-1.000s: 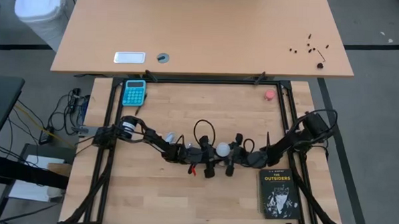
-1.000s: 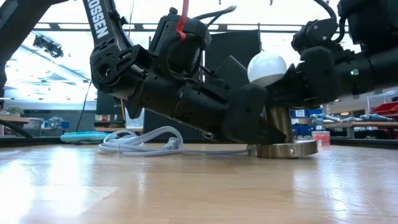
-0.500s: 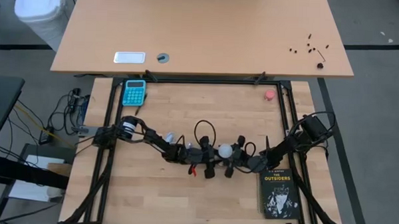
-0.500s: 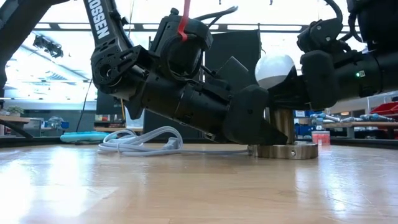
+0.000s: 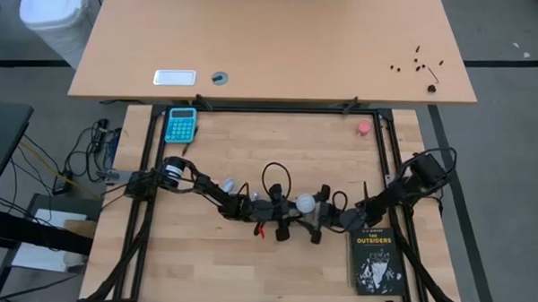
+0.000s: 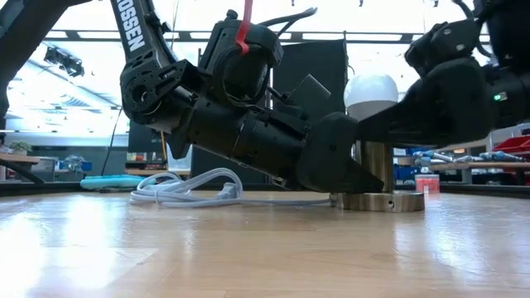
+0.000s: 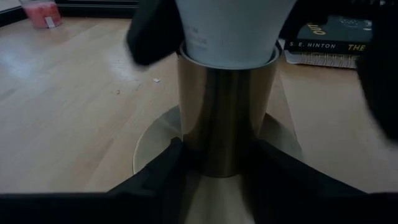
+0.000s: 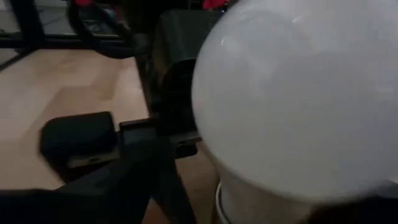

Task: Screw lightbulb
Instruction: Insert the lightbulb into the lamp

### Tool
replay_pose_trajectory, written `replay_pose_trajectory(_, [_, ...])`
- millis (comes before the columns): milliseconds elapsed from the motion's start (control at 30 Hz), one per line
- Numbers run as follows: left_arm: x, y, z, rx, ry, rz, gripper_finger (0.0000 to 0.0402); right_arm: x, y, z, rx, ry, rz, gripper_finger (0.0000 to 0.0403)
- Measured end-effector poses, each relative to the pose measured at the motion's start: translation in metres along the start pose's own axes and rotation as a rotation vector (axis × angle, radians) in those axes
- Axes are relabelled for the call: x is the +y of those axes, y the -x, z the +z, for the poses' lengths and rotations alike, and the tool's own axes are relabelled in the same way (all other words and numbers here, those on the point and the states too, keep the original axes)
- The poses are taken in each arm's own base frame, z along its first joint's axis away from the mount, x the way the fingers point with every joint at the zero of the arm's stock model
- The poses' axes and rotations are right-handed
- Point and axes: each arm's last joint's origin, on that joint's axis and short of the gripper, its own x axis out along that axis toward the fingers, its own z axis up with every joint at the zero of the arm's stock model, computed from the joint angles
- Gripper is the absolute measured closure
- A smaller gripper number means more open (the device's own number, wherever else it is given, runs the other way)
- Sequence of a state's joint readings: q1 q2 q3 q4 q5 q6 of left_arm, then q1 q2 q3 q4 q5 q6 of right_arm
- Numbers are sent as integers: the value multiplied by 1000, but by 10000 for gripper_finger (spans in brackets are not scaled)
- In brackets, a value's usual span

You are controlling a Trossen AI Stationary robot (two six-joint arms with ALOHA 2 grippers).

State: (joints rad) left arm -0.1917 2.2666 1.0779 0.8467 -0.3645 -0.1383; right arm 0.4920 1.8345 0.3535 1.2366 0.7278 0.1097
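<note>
A pale wooden bench [image 5: 251,150] under bright ceiling lights, a second desk [image 5: 273,43] beyond it, is the setting. At its middle the left end effector [image 7: 217,168] lies low on the boards, its two dark fingers closed against the foot of a brass-coloured socket [image 7: 227,112], one on either side of the upright tube. The socket stands on a round base [image 6: 377,201] that rests flat on the wood. The bulb [image 6: 371,87] sits upright in the top of the socket, its white dome clear above the brass rim; from above it shows as a small white dot [image 5: 305,203] between the two arms. The right end effector [image 5: 324,210] is at the bulb from the other side, fingers spread apart with the dome between them; whether they touch the glass cannot be told. Behind the left arm a white cord [image 6: 186,189] lies coiled on the bench. A black book [image 5: 374,260] lies flat near the right arm, toward the front edge. A teal calculator [image 5: 181,124] sits at the far left corner, and a small pink-red object [image 5: 364,127] at the far right.
</note>
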Motion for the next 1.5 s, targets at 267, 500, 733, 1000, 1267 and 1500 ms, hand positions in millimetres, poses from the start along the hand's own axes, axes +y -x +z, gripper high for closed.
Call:
replay_pose_trajectory(267, [1, 0, 0, -1, 1, 7, 220, -16, 27, 7, 13, -13, 24, 41])
replay_pose_trajectory(500, [1, 0, 0, 0, 2, 6, 220, -23, 42, 6, 109, -17, 38, 40])
replay_pose_trajectory(733, [0, 0, 0, 0, 2, 5, 220, -28, 55, 10, 197, -3, 47, 41])
replay_pose_trajectory(1000, [0, 0, 0, 1, 2, 1, 220, -38, 66, 23, 322, 41, 5, 43])
replay_pose_trajectory(1267, [0, 0, 0, 4, -8, -27, 219, -37, 66, 61, 486, 82, 61, 44])
replay_pose_trajectory(1500, [0, 0, 0, 5, -22, -49, 219, -41, 52, 91, 714, 142, 114, 44])
